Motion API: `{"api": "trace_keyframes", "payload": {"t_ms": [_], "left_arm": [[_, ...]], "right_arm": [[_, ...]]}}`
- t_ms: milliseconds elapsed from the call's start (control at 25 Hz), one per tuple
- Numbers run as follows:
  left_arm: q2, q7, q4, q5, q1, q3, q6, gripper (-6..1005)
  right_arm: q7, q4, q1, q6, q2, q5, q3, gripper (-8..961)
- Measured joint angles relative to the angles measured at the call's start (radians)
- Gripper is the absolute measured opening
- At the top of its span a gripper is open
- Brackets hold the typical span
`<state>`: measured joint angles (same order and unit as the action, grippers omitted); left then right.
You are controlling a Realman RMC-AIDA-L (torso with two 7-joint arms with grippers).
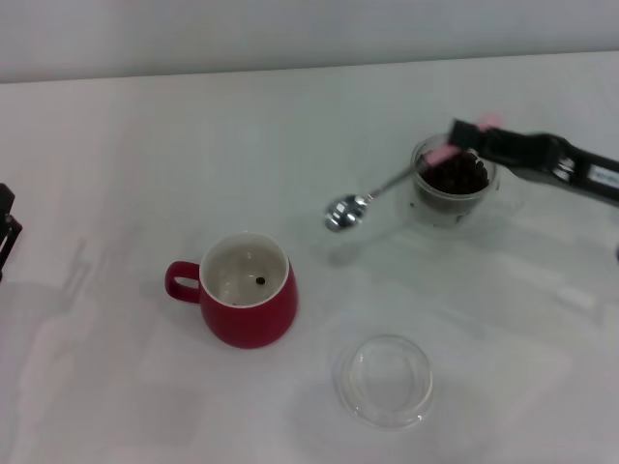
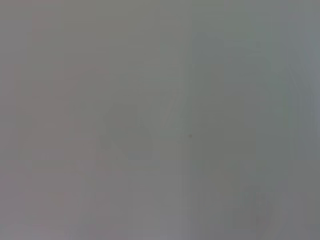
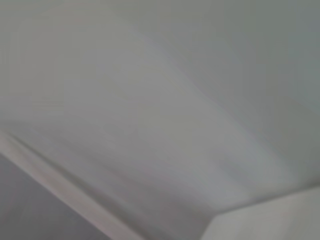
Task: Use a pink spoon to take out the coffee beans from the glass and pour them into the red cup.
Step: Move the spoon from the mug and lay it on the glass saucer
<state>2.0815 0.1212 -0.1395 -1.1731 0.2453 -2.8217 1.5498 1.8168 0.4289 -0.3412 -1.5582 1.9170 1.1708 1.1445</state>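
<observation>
Left gripper (image 1: 6, 227) parked at far-left edge of the table (image 1: 116, 145); only a sliver shows, finger state cannot be told.

Red cup (image 1: 248, 290) left of centre, handle to the left, a single bean inside.

Low clear dish (image 1: 384, 380) near side, right of cup.

Pink spoon (image 1: 387, 188): metal bowl hangs in the air between cup and glass, looks empty. Handle runs right, over the rim of the glass (image 1: 453, 184).

Coffee beans (image 1: 452, 178) heaped in glass.

Right gripper (image 1: 464, 140) over the glass, fingers closed on the pink handle end.

Risks: grip at the extreme handle tip, so the spoon may pivot. The handle may also catch the rim and tip the glass.
</observation>
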Motion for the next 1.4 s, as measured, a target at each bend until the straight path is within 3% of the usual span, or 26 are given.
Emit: {"api": "trace_keyframes", "payload": {"t_ms": [200,360,560,1400], "left_arm": [[0.000,0.000,0.000,-0.001,0.000,0.001,-0.001,800],[0.000,0.000,0.000,-0.001,0.000,0.001,-0.001,800],[0.000,0.000,0.000,0.000,0.002,0.001,-0.005,800],[0.002,0.000,0.000,0.000,0.002,0.001,-0.013,799]], "right_arm": [[-0.005,-0.054,0.084,-0.039,-0.033,0.010,-0.001,292],[-0.009,-0.066,0.139,-0.046,-0.043,0.038,-0.001,295],[-0.068,-0.068,0.176,-0.047,-0.028,0.100,0.001,298],[-0.114,-0.058,0.117,0.072,0.017,0.272,0.008,310]]}}
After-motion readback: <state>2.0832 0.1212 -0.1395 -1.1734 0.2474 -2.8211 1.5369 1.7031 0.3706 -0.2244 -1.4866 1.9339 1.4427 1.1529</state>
